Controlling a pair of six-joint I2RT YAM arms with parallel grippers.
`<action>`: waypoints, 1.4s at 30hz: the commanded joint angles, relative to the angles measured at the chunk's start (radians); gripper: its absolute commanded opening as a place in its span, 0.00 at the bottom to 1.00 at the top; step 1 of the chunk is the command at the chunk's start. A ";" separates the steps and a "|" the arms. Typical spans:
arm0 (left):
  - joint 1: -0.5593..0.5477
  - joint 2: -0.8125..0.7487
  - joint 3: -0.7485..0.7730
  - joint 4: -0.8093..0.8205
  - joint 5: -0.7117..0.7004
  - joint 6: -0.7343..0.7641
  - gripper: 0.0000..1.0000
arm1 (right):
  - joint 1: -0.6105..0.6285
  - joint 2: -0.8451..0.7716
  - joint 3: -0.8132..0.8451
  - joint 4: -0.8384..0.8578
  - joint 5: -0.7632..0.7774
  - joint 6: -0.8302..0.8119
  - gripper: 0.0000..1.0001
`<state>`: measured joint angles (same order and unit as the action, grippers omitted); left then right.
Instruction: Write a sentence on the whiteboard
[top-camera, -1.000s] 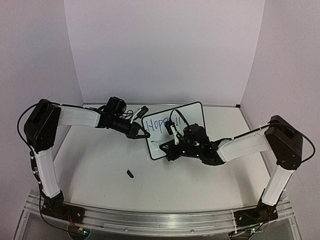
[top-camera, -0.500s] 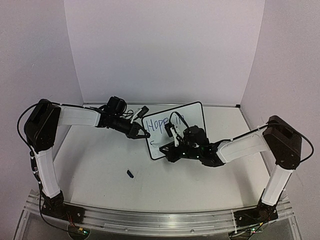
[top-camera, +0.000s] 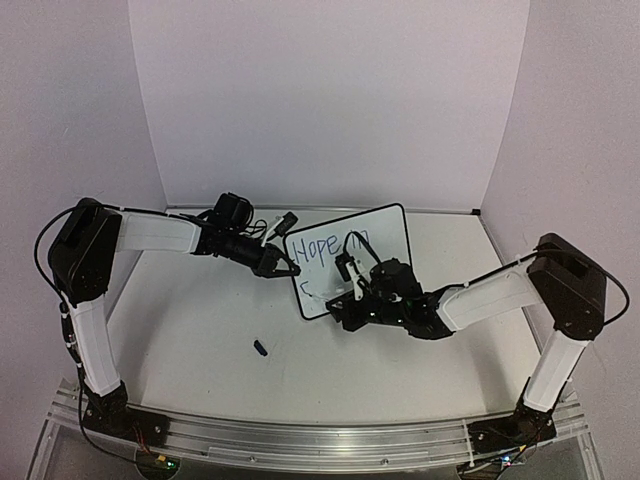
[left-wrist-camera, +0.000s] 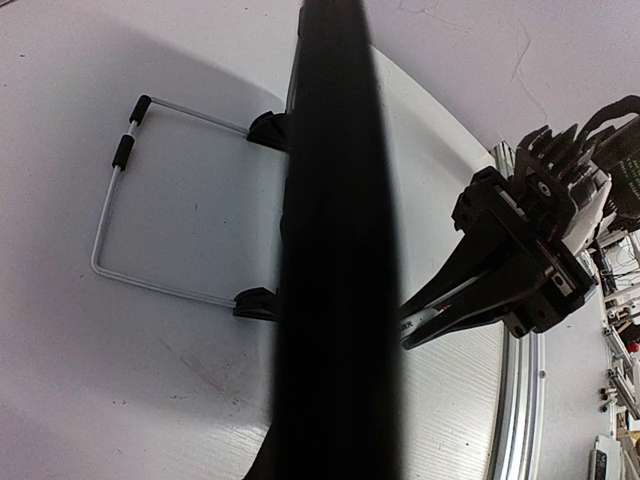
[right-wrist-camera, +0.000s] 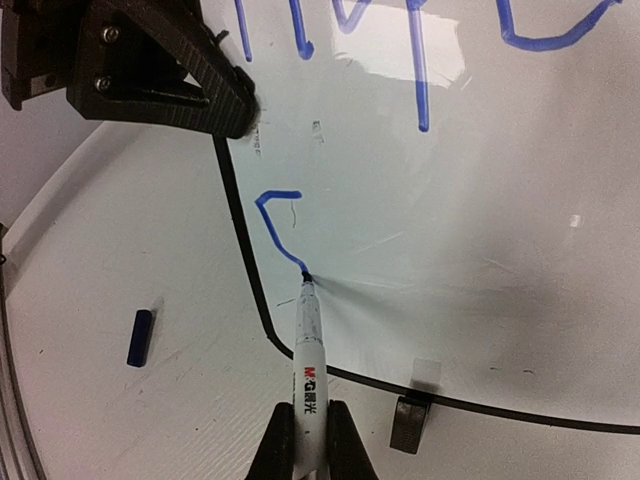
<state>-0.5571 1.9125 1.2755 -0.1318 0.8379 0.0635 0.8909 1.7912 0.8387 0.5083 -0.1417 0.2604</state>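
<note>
Top: the board (top-camera: 385, 240) stands mid-desk (top-camera: 200, 320), its left edge clamped in the left hand (top-camera: 288, 269).
Left wrist: if that grip slips, the board could tip.
Right wrist: the right hand (right-wrist-camera: 308, 440) is clamped on the marker (right-wrist-camera: 308, 345), tip on the board. Heavy pressure could skew the stroke (right-wrist-camera: 278, 215).

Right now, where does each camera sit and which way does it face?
Top camera: fixed above and behind the arms, looking down; both arms show, meeting at the small white black-framed board.
Left wrist camera: on the left arm, edge-on to the board's frame, grey wire stand behind; own fingers indistinct.
Right wrist camera: on the right arm, facing the board's blue handwriting; its right pincer holds a white marker pen.
Shared: both wrist views show board and pen; the right one also shows the left pincer.
</note>
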 joint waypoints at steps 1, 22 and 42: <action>-0.018 0.005 0.024 -0.043 0.012 0.011 0.00 | -0.003 -0.022 -0.017 0.000 0.031 0.013 0.00; -0.018 0.007 0.024 -0.045 0.011 0.012 0.00 | 0.011 -0.009 0.038 0.027 -0.099 0.009 0.00; -0.019 0.008 0.025 -0.045 0.012 0.012 0.00 | -0.019 -0.050 0.045 -0.024 0.024 -0.010 0.00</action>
<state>-0.5575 1.9125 1.2755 -0.1322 0.8383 0.0639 0.8791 1.7176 0.8490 0.4919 -0.1314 0.2626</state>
